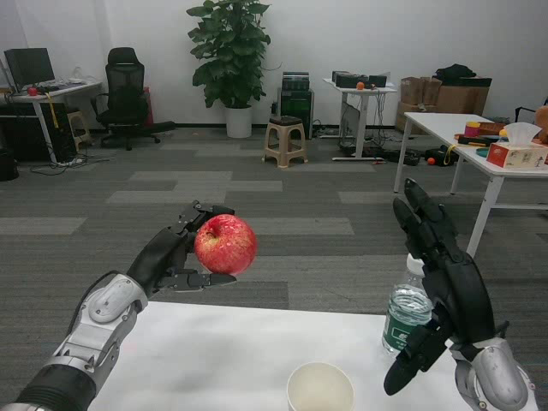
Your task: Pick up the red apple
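Left hand [175, 257] grips apple [225, 244], raised beyond surface [214, 360] far edge. Right hand [441, 287] spread, empty, beside bottle [406, 315] near right edge. Cup [320, 387] at near edge.

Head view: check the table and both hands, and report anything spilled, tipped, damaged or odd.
Nothing stands out. The left hand holds the red apple clear above the white table. The water bottle and white cup stand upright, nothing spilled. The right hand is open beside the bottle.

Office: desks [445, 127], swivel chair [125, 90]
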